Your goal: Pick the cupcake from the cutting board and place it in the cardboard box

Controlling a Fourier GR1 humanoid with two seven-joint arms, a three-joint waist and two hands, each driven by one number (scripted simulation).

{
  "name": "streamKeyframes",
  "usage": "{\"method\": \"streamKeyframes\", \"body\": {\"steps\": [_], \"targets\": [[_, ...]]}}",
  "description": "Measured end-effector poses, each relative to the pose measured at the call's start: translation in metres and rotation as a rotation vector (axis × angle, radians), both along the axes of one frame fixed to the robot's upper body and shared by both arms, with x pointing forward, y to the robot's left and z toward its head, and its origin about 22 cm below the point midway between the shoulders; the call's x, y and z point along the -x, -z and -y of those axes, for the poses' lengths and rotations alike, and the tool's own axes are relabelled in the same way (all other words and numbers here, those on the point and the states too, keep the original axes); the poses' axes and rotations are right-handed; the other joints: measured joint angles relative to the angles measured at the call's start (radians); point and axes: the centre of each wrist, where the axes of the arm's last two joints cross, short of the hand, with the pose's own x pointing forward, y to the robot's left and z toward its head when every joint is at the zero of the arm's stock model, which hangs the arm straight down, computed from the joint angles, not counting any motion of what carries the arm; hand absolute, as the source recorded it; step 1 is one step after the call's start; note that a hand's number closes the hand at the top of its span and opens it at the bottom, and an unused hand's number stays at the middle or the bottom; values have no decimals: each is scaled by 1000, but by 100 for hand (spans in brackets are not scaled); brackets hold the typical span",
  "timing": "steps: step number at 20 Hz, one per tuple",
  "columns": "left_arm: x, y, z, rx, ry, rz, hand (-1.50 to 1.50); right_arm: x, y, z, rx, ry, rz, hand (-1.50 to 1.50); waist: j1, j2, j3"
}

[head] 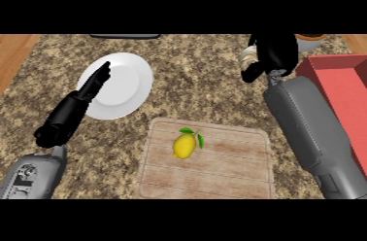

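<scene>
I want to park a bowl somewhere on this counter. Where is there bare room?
Bare granite lies between the white plate and the right hand, above the cutting board. The board's right half, beside the lemon, is free. The red box corner is crowded.

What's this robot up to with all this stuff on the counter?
The robot's right hand is curled round a pale thing that may be the cupcake, held near the back of the counter beside the red box. The cutting board now carries only a lemon. The left hand rests open, fingers straight, over a white plate. Nothing has gone into the box as far as can be seen.
</scene>
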Motion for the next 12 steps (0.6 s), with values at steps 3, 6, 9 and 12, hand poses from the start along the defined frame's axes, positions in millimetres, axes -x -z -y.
{"method": "streamKeyframes", "body": {"steps": [3,6,9,12], "targets": [[2,1,-5,-1,-11,-2,0,-8,-22,2,-39,99,95,150,-7,-4,0],[3,0,-4,-5,-13,3,0,-16,-49,16,-106,225,193,150,-12,-6,0],[5,3,-8,-2,-16,-3,0,-20,-65,36,-145,342,267,150,-17,-8,-1],[5,7,-6,3,-24,-1,0,-21,-68,65,-169,436,310,150,-21,-8,-1]]}}
